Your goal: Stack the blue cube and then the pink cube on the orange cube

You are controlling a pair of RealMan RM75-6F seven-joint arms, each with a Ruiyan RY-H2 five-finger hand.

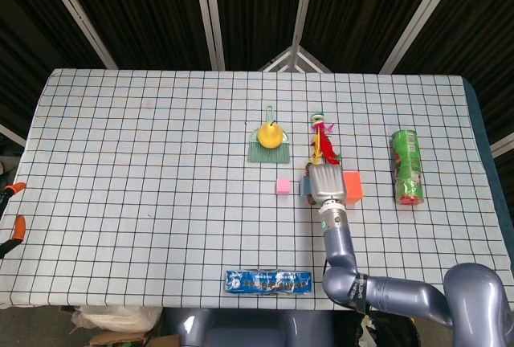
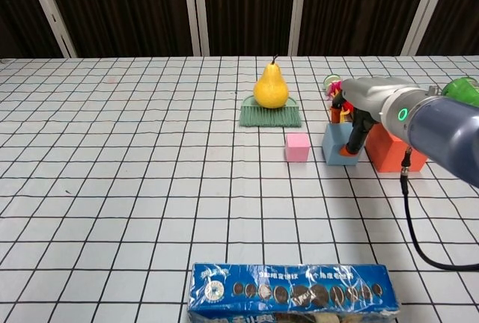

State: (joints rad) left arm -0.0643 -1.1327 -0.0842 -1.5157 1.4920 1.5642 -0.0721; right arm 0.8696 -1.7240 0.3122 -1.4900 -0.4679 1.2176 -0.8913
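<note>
On the white tablecloth with its black grid [image 1: 144, 162], the silver right arm [image 1: 377, 292] reaches forward from the near edge. The left hand's fingers appear only at the far left edge of the head view. Across the near edge lies a long blue snack package [image 2: 292, 290] printed with round biscuits; its lettering is too small to read. A green cylindrical can [image 1: 407, 167] lies on its side at the far right, label illegible. A green hand brush [image 2: 271, 114] carries a yellow pear [image 2: 272, 87] on its bristles. A red and yellow toy figure [image 1: 323, 143] stands behind the cubes.

The orange cube [image 2: 394, 147], largest of the three, sits on the table just right of the blue cube [image 2: 335, 144]. The right hand [image 2: 356, 124] is down at the blue cube, with a dark finger and its orange tip across the cube's right front. Whether the fingers are actually gripping cannot be told, since the far side is hidden. The small pink cube [image 2: 297, 146] rests alone, left of the blue one.

All three cubes appear light, rigid and matte, likely foam or plastic. Take the blue cube on opposite flat faces, near mid-height, to avoid tipping. No writing is visible on any cube.
</note>
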